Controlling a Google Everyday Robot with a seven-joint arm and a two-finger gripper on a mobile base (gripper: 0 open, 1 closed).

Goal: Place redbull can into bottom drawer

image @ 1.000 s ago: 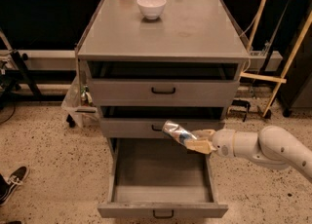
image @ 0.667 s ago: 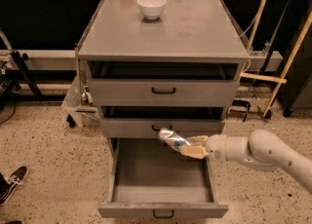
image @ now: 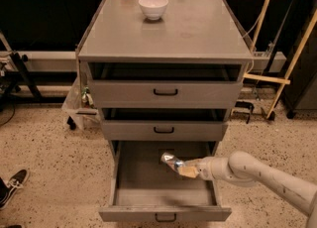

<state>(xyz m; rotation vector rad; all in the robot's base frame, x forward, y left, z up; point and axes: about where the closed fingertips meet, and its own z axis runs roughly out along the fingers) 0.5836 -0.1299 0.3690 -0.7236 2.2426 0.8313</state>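
Redbull can [image: 171,161] held tilted over the middle of the open bottom drawer [image: 163,214].
We see the gripper [image: 182,169] clamped on the can; we would lower it close to the drawer floor, level it, and only then release.

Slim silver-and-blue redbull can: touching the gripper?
Touching. The camera view shows the gripper clamped on the slim silver-and-blue redbull can, holding it tilted over the open grey bottom drawer.
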